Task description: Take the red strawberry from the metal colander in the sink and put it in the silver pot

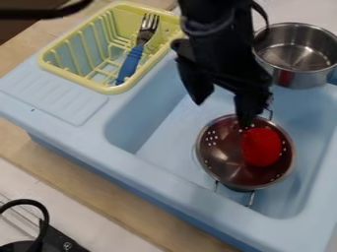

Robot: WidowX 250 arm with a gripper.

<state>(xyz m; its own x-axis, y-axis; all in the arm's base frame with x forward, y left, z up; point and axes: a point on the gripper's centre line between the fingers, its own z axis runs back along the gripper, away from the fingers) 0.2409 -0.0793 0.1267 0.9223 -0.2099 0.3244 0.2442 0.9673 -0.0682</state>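
The black gripper (222, 110) hangs over the light blue sink, its two fingers spread apart with nothing between them. One fingertip is above the sink basin to the left; the other is over the back rim of the metal colander, close to the red rounded object (261, 147). Whether it touches that object, I cannot tell. This red object lies inside the colander (227, 169), toward its right side. The perforated colander stands in the basin, with wire handles at its front and back.
A yellow dish rack (115, 89) at the upper left holds a fork with a blue handle (130, 64). At the upper right stands a metal pot (297, 78). The sink's raised front edge (178, 184) runs diagonally. A black object and cable are at the lower left.
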